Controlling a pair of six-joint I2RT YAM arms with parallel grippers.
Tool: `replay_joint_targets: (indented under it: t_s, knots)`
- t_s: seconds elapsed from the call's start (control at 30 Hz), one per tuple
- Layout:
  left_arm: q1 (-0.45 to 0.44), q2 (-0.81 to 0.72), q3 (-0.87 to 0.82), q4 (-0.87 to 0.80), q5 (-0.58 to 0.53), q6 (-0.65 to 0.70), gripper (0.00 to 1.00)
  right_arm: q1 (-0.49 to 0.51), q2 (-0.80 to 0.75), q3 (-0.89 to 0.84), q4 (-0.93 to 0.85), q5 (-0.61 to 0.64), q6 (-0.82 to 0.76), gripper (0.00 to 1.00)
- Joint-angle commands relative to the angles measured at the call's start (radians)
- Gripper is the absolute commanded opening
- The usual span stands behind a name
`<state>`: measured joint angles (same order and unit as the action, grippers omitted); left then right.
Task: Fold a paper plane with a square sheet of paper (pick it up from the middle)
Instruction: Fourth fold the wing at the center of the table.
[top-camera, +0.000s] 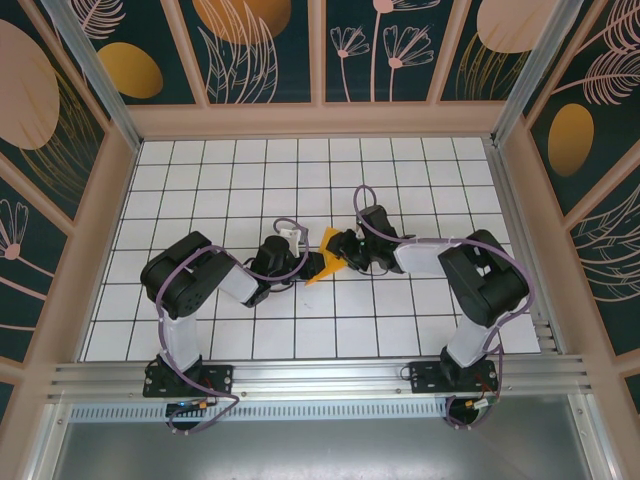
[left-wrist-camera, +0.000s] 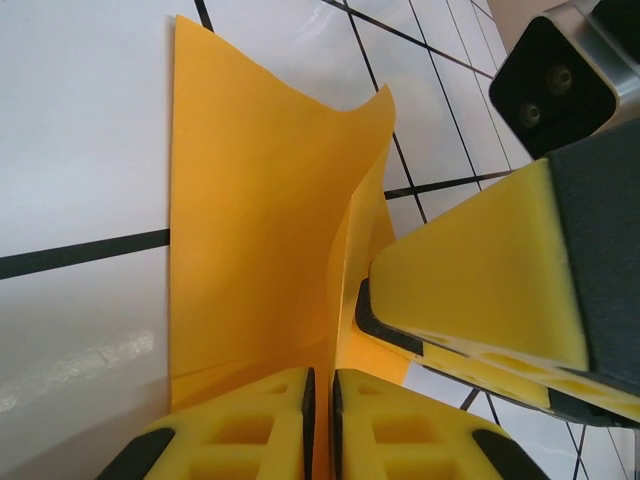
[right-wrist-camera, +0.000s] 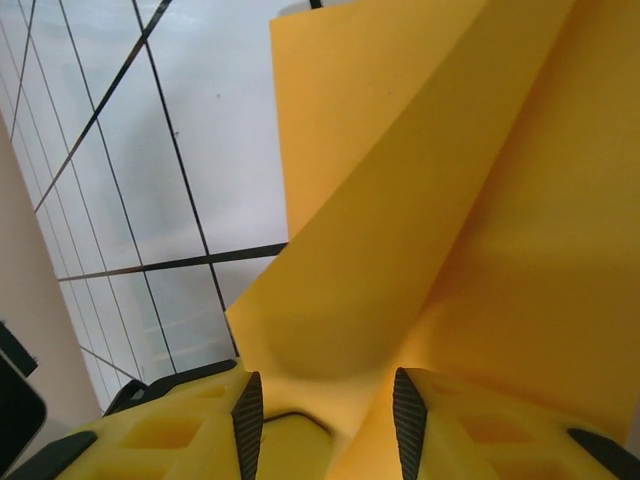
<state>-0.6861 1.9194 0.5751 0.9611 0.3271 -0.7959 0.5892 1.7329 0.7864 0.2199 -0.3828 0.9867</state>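
Observation:
The square sheet of paper (top-camera: 326, 262) is a creased orange-yellow shape standing up off the white grid table between my two grippers. My left gripper (top-camera: 311, 265) comes at it from the left. In the left wrist view its jaws (left-wrist-camera: 321, 420) are nearly closed around a lower fold of the paper (left-wrist-camera: 260, 220), which rises as a bent flap ahead. My right gripper (top-camera: 346, 250) reaches in from the right. Its jaws (right-wrist-camera: 325, 410) stand apart, with a bulging fold of the paper (right-wrist-camera: 420, 200) lying between and over them. One of its yellow fingers (left-wrist-camera: 480, 280) sits close beside the left jaws.
The white grid table (top-camera: 250, 170) is boxed in by patterned walls on three sides (top-camera: 70, 230). An aluminium rail (top-camera: 320, 378) runs along the near edge by the arm bases. Both arms' elbows bend outward, left (top-camera: 180, 275) and right (top-camera: 485, 275).

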Motion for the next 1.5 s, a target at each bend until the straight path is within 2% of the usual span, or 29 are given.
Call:
replay_joint_targets:
  t_s: [0.0, 0.3, 0.47, 1.1, 1.37, 1.47]
  knots:
    - [0.01, 0.012, 0.001, 0.004, 0.015, -0.021, 0.17, 0.004, -0.001, 0.0, 0.004, 0.038, 0.029, 0.39]
    - [0.011, 0.01, -0.002, 0.003, 0.025, -0.028, 0.18, -0.004, 0.019, -0.009, 0.0, 0.053, 0.042, 0.36]
    - [0.013, -0.001, 0.002, -0.015, 0.044, -0.03, 0.23, -0.004, 0.031, -0.001, -0.037, 0.066, 0.034, 0.36]
    - [0.031, -0.117, -0.023, -0.146, 0.049, 0.002, 0.36, -0.003, 0.077, 0.032, -0.119, 0.095, 0.02, 0.45]
    - [0.033, -0.085, 0.019, -0.267, 0.077, 0.024, 0.37, -0.002, 0.087, 0.039, -0.132, 0.094, 0.019, 0.45]
    - [0.034, -0.068, 0.031, -0.266, 0.112, 0.027, 0.36, -0.002, 0.092, 0.044, -0.134, 0.091, 0.015, 0.46]
